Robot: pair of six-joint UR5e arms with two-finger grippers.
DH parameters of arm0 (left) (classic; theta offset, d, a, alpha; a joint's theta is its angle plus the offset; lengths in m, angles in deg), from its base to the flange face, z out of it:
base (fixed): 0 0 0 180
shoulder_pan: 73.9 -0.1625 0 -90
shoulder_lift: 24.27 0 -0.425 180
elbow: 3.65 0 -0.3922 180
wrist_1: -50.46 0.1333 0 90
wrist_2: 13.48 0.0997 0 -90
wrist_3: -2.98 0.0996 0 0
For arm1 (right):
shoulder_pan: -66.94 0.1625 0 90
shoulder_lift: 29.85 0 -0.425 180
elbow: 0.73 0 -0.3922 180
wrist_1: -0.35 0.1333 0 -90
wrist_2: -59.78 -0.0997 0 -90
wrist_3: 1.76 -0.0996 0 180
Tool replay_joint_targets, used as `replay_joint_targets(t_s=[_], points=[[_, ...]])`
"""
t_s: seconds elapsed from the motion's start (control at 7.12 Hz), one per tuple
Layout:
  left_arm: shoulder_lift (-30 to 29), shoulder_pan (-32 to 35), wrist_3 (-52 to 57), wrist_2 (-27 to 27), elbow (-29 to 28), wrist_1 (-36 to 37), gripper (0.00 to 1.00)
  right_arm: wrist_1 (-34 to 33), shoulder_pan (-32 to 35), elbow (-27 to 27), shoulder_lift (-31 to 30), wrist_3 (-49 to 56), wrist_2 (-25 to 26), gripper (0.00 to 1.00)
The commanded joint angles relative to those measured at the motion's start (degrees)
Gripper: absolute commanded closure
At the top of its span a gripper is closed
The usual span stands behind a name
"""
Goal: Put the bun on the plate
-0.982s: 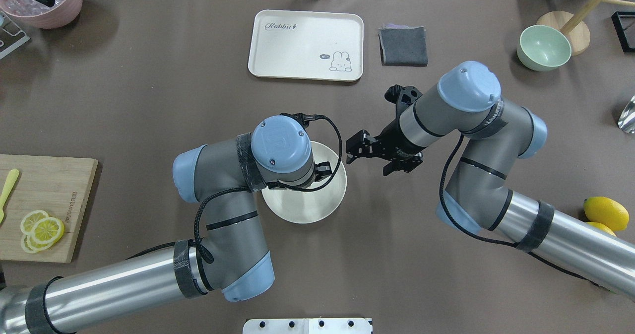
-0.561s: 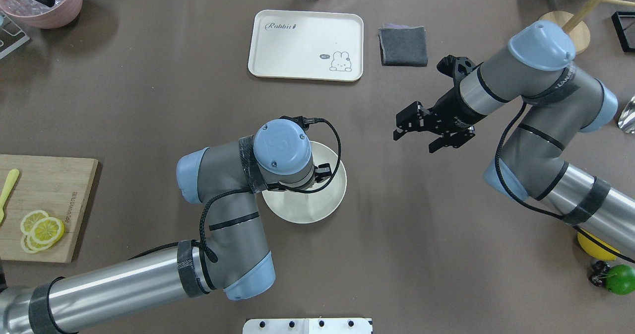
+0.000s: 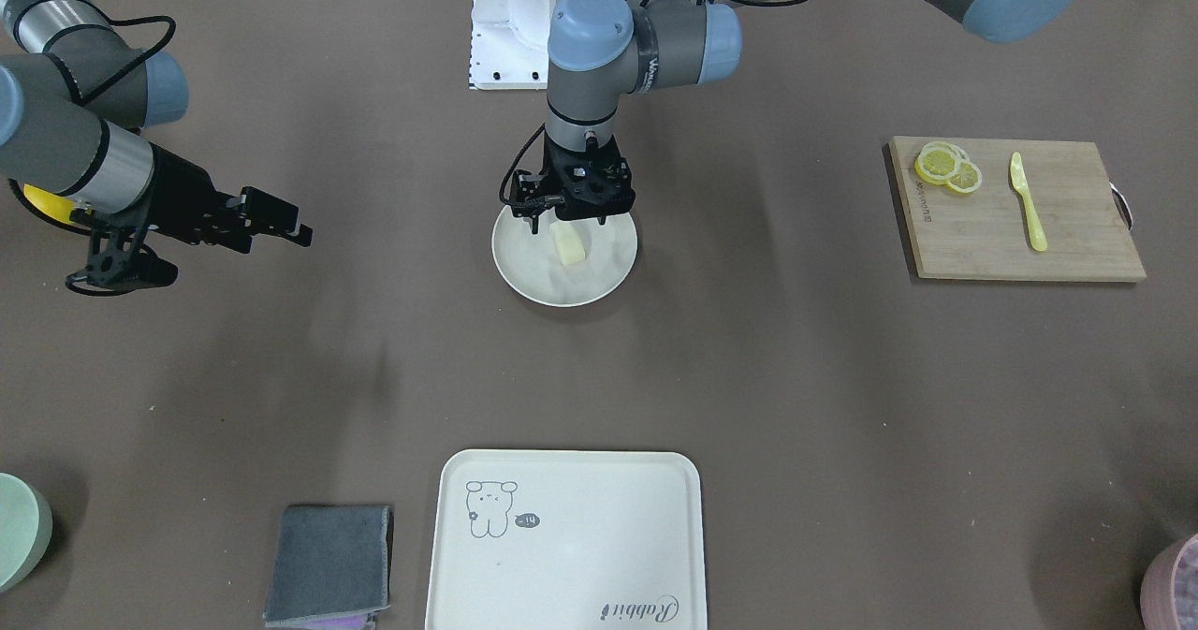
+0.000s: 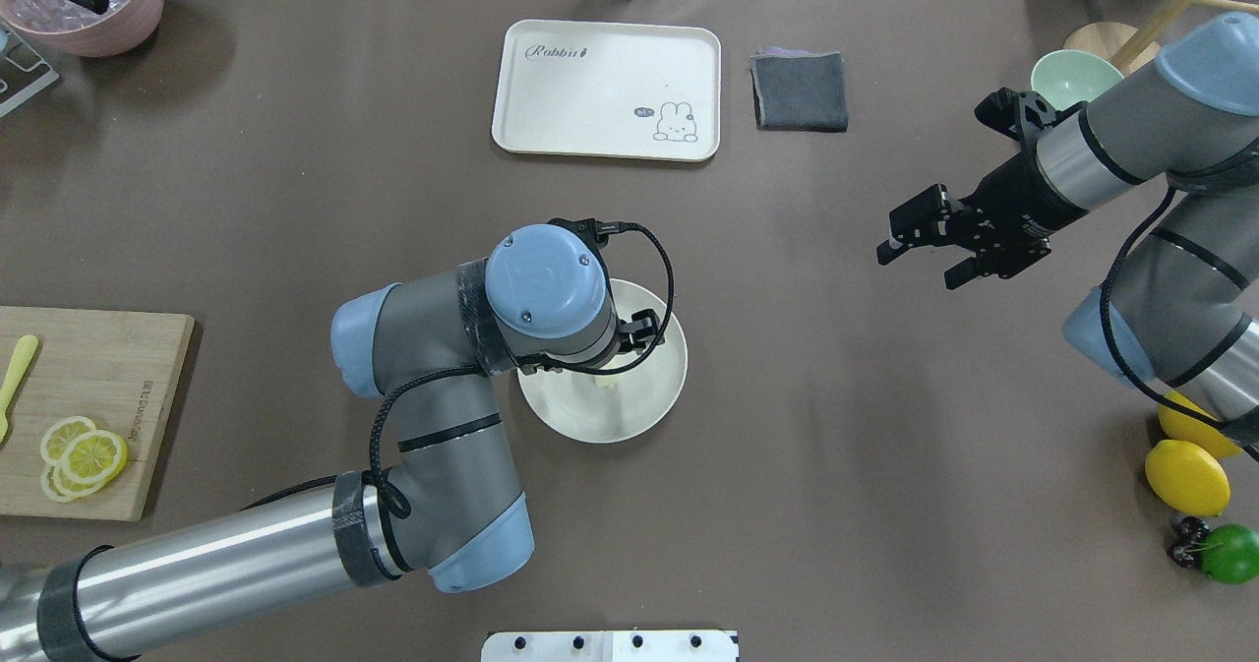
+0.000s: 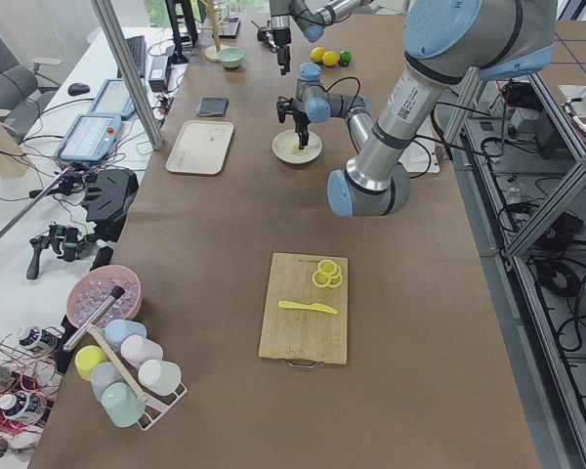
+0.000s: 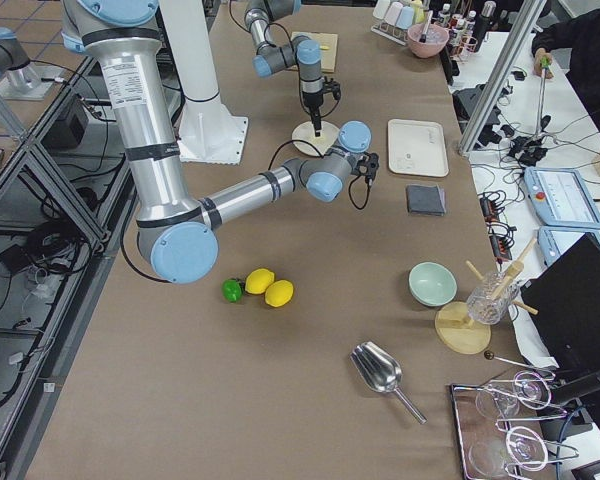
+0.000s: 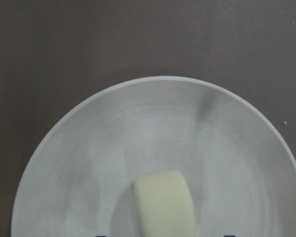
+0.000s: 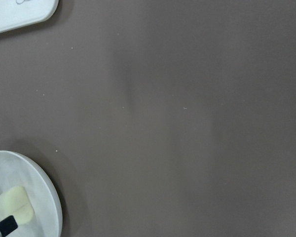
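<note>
Exterior front-facing view: bun (image 3: 568, 246) lies on plate (image 3: 529, 274), directly below left gripper (image 3: 567, 224), whose jaws stand wide apart, holding nothing. Right gripper (image 4: 917, 269) hangs well aside, jaws parted, empty.

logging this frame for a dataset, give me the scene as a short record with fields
bun: lying on the plate, between the left gripper's fingers, not gripped
plate: mid table, holds only the bun
left gripper: open, pointing down over the bun
right gripper: open, empty, well away from the plate
task state: bun looks placed
others: tray, cloth, board with lemon slices
</note>
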Motion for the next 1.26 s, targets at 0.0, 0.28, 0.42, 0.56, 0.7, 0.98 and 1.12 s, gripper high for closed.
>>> replay_joint_targets(t_s=[0.0, 0.28, 0.42, 0.56, 0.7, 0.98, 1.12], points=[[6.36, 4.07, 10.71, -0.30, 12.04, 7.38, 0.03, -0.07, 4.13, -0.74, -5.22, 8.14, -0.59, 0.00], [11.11, 11.08, 23.00, -5.90, 17.78, 16.00, 0.03, -0.42, 8.70, -0.30, -10.06, 19.21, 0.28, 0.00], [15.75, 15.74, 31.08, -7.76, 20.68, 17.08, 0.03, -0.59, 11.42, 0.23, -12.61, 26.92, 1.16, 0.00], [21.45, 21.87, 40.56, -12.56, 22.54, 17.00, 0.03, -1.03, 13.88, 1.45, -14.11, 33.27, 2.82, 0.00], [26.38, 28.46, 52.40, -16.52, 22.47, 16.74, 0.03, -2.69, 16.60, 1.81, -15.78, 39.07, 4.31, 0.00], [34.22, 39.72, 69.76, -22.08, 20.81, 16.21, 0.03, -10.31, 24.32, 2.77, -17.55, 55.30, 4.50, 0.00], [36.86, 44.13, 76.53, -24.28, 18.71, 15.77, 0.03, -15.31, 28.63, 3.30, -17.47, 63.92, 5.20, 0.00]])
